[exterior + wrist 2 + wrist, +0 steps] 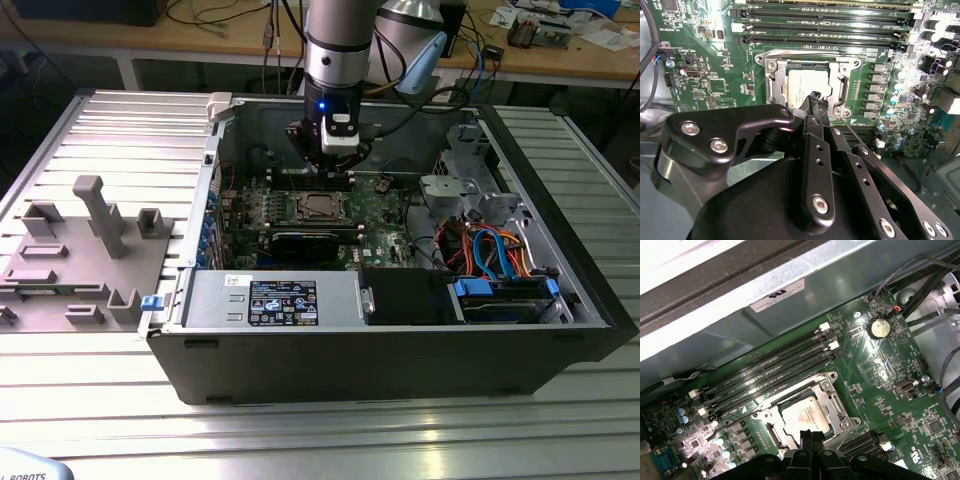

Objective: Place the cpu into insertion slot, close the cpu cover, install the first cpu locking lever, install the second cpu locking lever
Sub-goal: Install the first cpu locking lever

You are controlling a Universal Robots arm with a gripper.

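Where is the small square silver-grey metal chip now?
In both wrist views the chip sits in the silvery-rimmed square socket on the green board, beside the long black slots, close by the gripper.

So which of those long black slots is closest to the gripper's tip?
The last long black slot in the row, right alongside the insertion slot, where the gripper is; the other three lie beyond it.

arm [338, 45]: we enter the exterior view from 12 o'clock, wrist vertical | gripper [334, 165]: we point toward 6 o'clock | fingertips [813, 96]: we press them together, second wrist view
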